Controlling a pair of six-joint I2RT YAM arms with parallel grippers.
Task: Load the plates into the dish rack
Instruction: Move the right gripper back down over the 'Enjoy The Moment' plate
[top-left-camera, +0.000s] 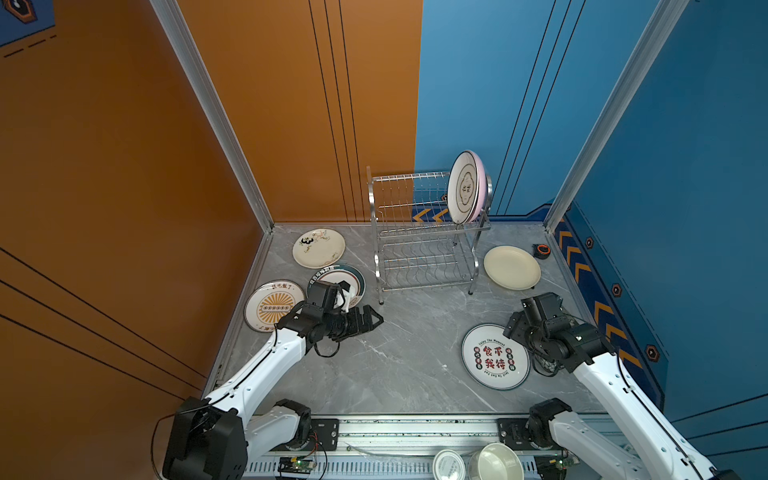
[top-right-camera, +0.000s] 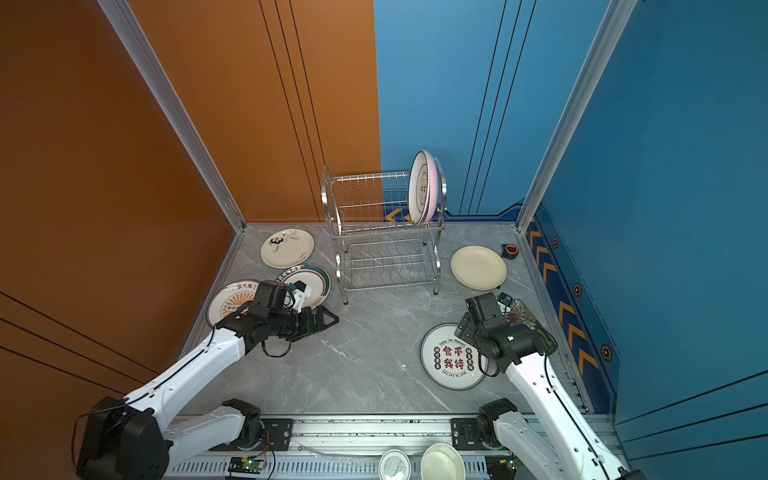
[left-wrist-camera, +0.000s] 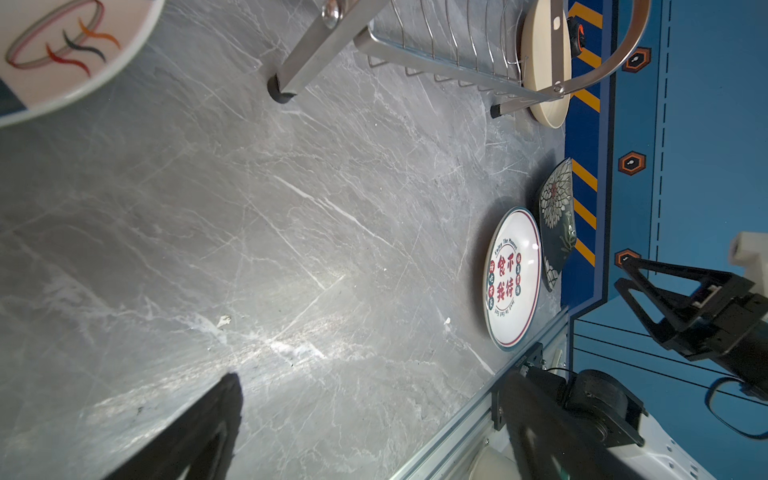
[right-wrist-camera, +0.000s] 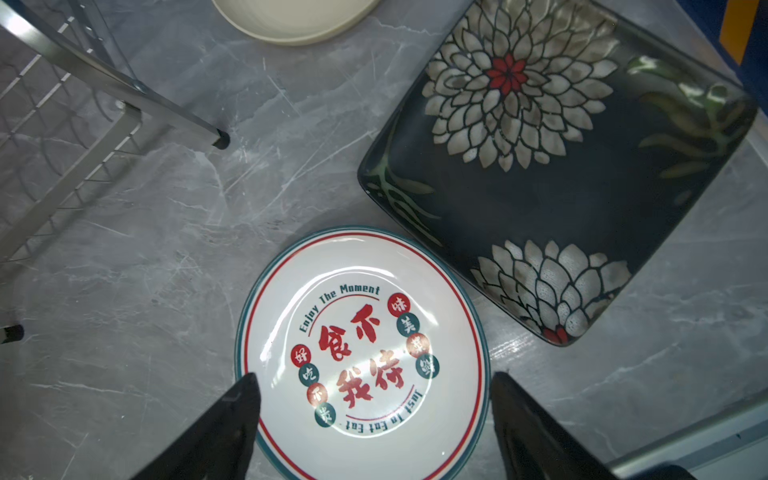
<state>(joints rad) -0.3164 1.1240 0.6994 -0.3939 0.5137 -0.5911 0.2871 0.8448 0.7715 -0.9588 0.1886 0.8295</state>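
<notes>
The dish rack (top-left-camera: 419, 245) stands at the back with a white dark-rimmed plate (top-left-camera: 463, 189) and a pink plate (top-left-camera: 482, 183) upright at the right end of its top tier. Flat on the table lie a panda plate (top-left-camera: 318, 248), a dark-rimmed plate (top-left-camera: 353, 276), an orange sunburst plate (top-left-camera: 270, 305), a plain cream plate (top-left-camera: 512, 267), a white plate with Chinese characters (right-wrist-camera: 361, 353) and a black floral plate (right-wrist-camera: 561, 166). My left gripper (top-left-camera: 370, 320) hangs open and empty over bare table beside the dark-rimmed plate. My right gripper (right-wrist-camera: 374, 378) is open, its jaws well above the characters plate.
A deep cream bowl (top-left-camera: 496, 461) and a round metal lid (top-left-camera: 448, 465) sit on the front rail. A small black and orange object (top-left-camera: 541, 250) lies at the back right corner. Orange and blue walls close in the table on three sides.
</notes>
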